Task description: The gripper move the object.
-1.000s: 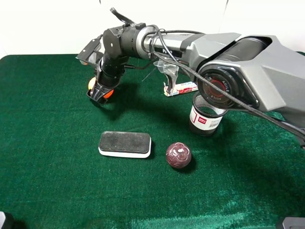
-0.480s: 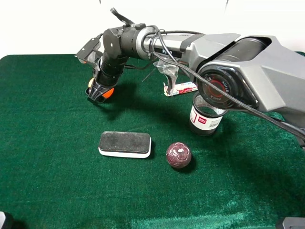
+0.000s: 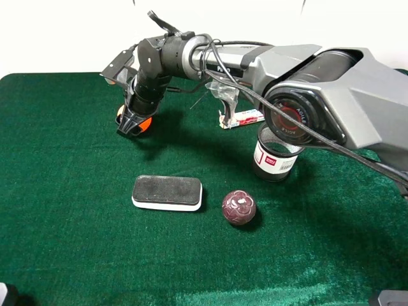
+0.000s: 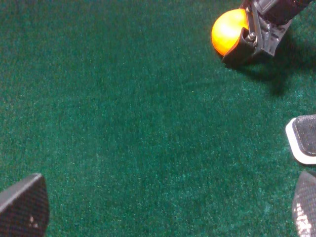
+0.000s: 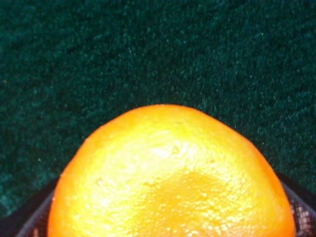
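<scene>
The orange ball (image 3: 145, 124) sits between the fingers of my right gripper (image 3: 134, 123), which reaches across to the back left of the green cloth. The gripper is shut on the ball, low over the cloth. The ball fills the right wrist view (image 5: 168, 177), with a dark finger pad (image 5: 300, 213) at its side. The left wrist view shows the ball (image 4: 228, 30) and the right gripper (image 4: 256, 33) from afar. My left gripper (image 4: 168, 207) is open and empty, with its fingertips (image 4: 22, 205) wide apart over bare cloth.
A white pad with a black top (image 3: 167, 192) lies mid-table, and its corner shows in the left wrist view (image 4: 303, 140). A dark maroon patterned ball (image 3: 239, 207) lies to its right. A mesh cup with a red label (image 3: 274, 153) and a small packet (image 3: 242, 118) lie under the right arm.
My right gripper, with the orange ball in it, has barely moved. Nothing else has moved.
</scene>
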Tool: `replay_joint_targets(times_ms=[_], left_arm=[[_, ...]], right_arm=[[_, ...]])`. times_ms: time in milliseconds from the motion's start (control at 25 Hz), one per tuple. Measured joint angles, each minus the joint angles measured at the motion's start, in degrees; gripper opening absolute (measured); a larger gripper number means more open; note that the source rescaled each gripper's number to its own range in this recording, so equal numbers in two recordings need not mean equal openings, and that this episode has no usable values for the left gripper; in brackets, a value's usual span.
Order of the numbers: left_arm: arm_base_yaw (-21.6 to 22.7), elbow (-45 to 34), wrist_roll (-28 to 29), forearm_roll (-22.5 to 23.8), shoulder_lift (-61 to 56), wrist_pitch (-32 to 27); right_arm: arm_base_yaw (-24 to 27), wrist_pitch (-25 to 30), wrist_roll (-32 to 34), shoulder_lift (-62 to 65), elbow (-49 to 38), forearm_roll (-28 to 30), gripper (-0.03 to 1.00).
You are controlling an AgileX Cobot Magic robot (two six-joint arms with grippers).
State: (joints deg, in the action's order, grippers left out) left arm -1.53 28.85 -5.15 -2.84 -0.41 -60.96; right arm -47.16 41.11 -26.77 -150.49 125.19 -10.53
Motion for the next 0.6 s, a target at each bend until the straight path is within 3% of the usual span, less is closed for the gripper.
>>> replay_joint_targets(times_ms=[600], left_arm=[[0.0, 0.0, 0.0, 0.0, 0.0, 0.0]], right_arm=[[0.2, 9.9, 0.0, 8.2, -1.1, 6.0, 0.0]])
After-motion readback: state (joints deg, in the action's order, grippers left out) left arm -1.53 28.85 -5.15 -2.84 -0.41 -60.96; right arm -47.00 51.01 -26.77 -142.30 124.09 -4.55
